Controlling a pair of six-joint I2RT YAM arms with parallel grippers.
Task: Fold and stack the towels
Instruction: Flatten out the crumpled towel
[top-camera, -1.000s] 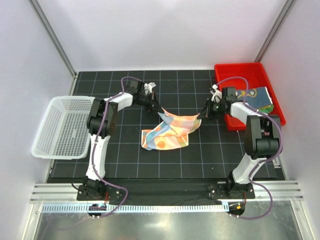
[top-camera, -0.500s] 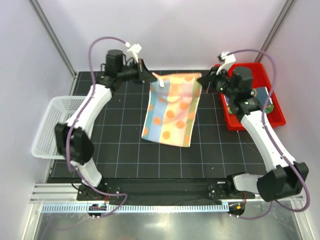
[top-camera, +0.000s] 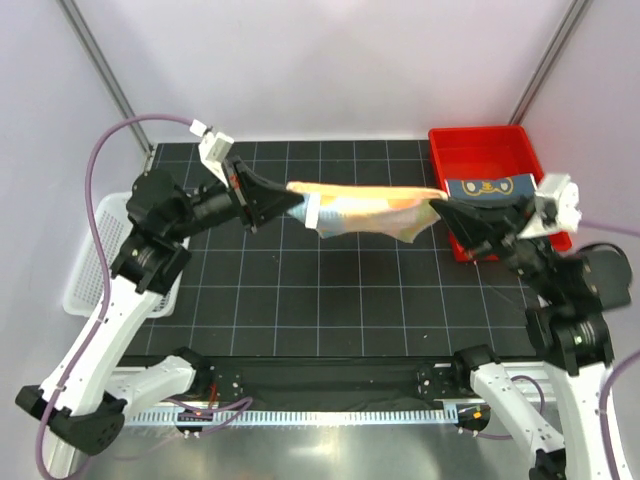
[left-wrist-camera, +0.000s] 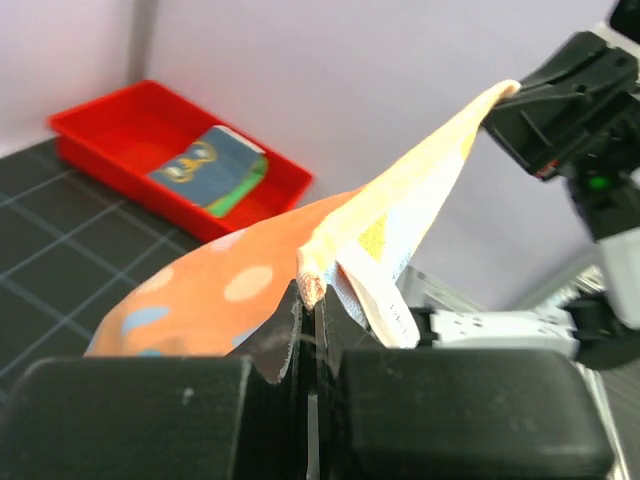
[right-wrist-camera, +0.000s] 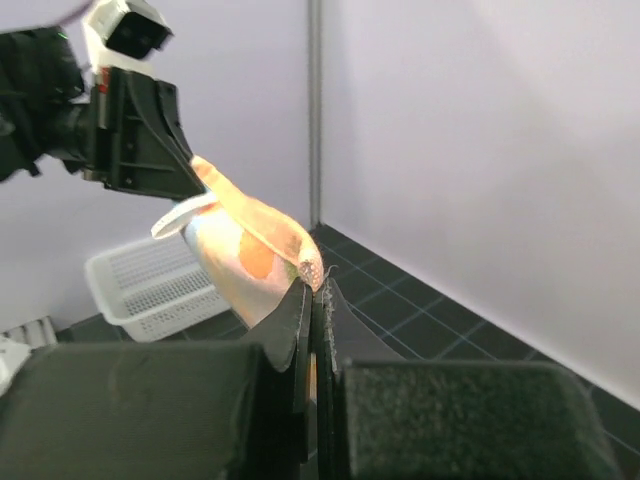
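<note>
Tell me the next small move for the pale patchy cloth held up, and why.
Probably lower both arms together, laying the pale orange-patched soft towel on the black gridded mat. The left gripper and right gripper each pinch an end, holding it stretched in mid-air; folding needs it flat.

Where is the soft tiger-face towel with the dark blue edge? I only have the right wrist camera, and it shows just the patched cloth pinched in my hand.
Observer: The dark blue cloth with the tiger face lies in the red plastic bin at the table's far right.
Operator: Anything under it?
Observer: The left wrist view shows the edge of a green cloth peeking out beneath it.
Operator: How does my cloth run?
Observer: From above, the pale cloth with orange patches stretches as a band between the left hand and the right hand, over the far half of the black grid mat.
</note>
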